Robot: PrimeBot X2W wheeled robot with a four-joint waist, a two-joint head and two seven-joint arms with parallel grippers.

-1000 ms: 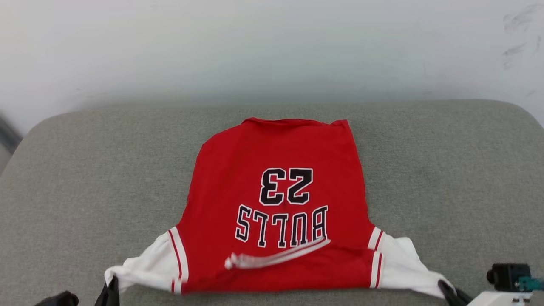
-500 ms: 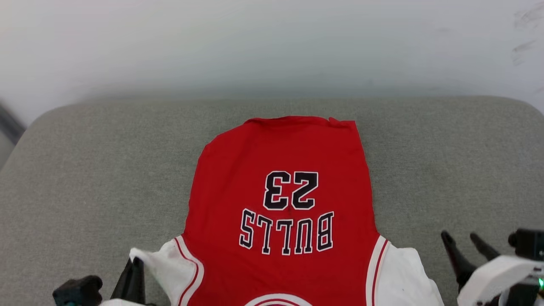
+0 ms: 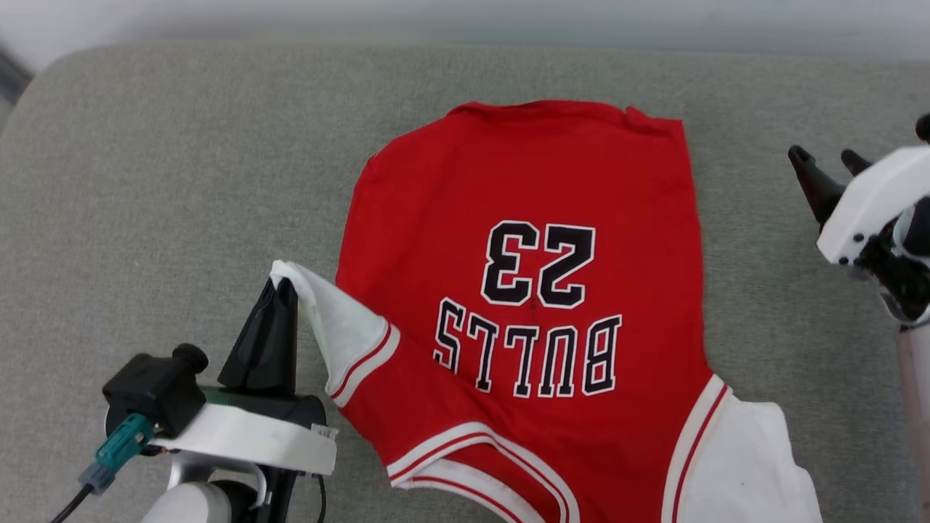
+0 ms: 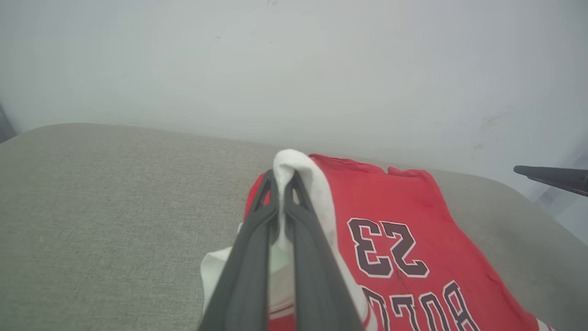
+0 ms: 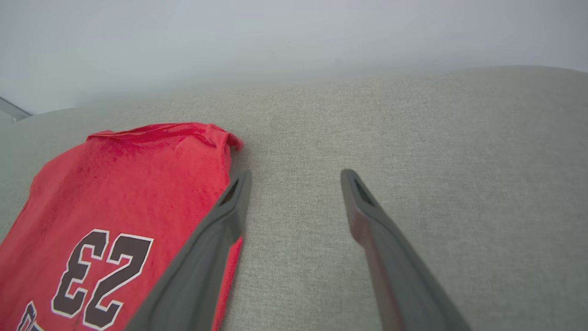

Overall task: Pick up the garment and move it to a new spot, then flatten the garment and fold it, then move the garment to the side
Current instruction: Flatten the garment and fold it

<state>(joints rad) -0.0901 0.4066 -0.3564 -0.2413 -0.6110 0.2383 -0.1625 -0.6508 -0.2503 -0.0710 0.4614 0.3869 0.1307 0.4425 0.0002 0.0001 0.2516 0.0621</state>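
Observation:
The garment (image 3: 523, 181), a red jersey T-shirt with white sleeves, lies print-up on the grey cushion with "BULLS 23" upside down to me. My left gripper (image 3: 282, 290) is shut on the left white sleeve (image 3: 330, 327) and holds it raised beside the red body; in the left wrist view the sleeve (image 4: 317, 193) is pinched at that gripper (image 4: 281, 177). The right white sleeve (image 3: 748, 465) lies flat at the lower right. My right gripper (image 3: 825, 154) hangs open over bare cushion, right of the garment (image 5: 128, 184); that gripper (image 5: 294, 177) holds nothing.
The grey cushion (image 3: 167, 160) has bare fabric on both sides of the shirt and beyond it. A pale wall (image 5: 275, 32) rises behind the cushion's rounded far edge.
The head camera has tilted down. My left gripper has carried the left sleeve up and inward toward the red body. My right gripper let go of the right sleeve and moved up along the garment's right side.

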